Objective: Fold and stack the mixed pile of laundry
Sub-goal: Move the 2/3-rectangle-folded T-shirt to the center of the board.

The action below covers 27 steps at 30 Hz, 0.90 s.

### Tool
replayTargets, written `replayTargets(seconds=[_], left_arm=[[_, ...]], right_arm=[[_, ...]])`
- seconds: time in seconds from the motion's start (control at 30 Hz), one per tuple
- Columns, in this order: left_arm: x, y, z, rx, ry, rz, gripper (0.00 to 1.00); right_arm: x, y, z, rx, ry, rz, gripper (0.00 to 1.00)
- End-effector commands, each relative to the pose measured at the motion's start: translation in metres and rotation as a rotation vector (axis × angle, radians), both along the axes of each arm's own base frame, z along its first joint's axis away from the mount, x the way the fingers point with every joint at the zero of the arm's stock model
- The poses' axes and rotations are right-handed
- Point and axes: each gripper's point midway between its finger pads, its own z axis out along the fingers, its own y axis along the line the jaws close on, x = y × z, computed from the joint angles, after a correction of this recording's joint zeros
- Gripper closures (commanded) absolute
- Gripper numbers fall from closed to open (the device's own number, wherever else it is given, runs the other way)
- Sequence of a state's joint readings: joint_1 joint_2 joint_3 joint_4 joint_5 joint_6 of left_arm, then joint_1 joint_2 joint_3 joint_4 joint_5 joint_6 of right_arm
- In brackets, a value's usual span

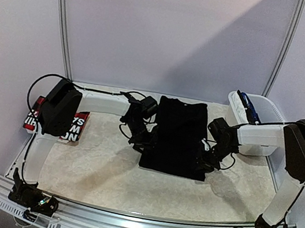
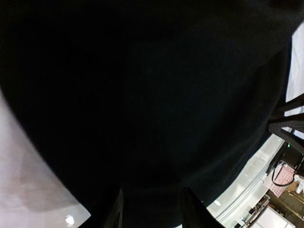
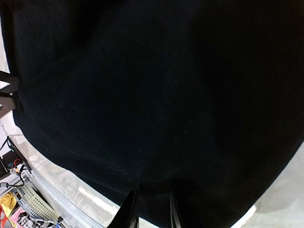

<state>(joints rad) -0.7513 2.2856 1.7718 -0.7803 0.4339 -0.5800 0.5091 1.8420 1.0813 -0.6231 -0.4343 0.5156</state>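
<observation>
Basket: white, to the far right of the black garment; blue cloth inside.
Black garment: flat in the middle of the table.
Red-black garment: white letters, well left of the black garment, partly under the left arm.
Left fingers: at the black garment's left edge, half open, cloth between; cannot tell if pinched.
Right fingers: at its right edge, narrow, not pinching the cloth.

left arm and right arm crowd both sides of the black garment, no squeezing in there; basket fills the far right corner, near strip of table is open
</observation>
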Motion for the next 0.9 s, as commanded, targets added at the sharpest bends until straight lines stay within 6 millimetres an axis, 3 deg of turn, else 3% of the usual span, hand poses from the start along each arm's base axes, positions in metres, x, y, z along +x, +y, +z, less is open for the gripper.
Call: replayTargets(seconds=[0.0,0.27,0.37,0.47,0.7,0.87], left_arm=[[-0.027,-0.001,-0.009,0.028,0.002,-0.029,0.59],[-0.076,0.016,-0.008,0.087,0.004,-0.047,0.60],[-0.077,0.020,0.010,0.087,-0.043,-0.044,0.60],[-0.069,0.016,0.030,0.066,-0.104,-0.055,0.60],[-0.064,-0.028,0.062,-0.031,-0.197,-0.224,0.60],[-0.076,-0.069,0.063,-0.101,-0.199,-0.336,0.60]], right_arm=[[-0.041,-0.038,-0.026,-0.152,0.104,-0.022,0.76],[-0.090,-0.070,-0.027,-0.215,0.164,-0.044,0.76],[-0.102,-0.075,-0.019,-0.206,0.167,-0.054,0.76],[-0.099,-0.073,-0.001,-0.183,0.130,-0.057,0.75],[-0.069,-0.057,0.060,-0.108,-0.007,-0.049,0.75],[-0.065,-0.053,0.069,-0.064,-0.044,-0.075,0.75]])
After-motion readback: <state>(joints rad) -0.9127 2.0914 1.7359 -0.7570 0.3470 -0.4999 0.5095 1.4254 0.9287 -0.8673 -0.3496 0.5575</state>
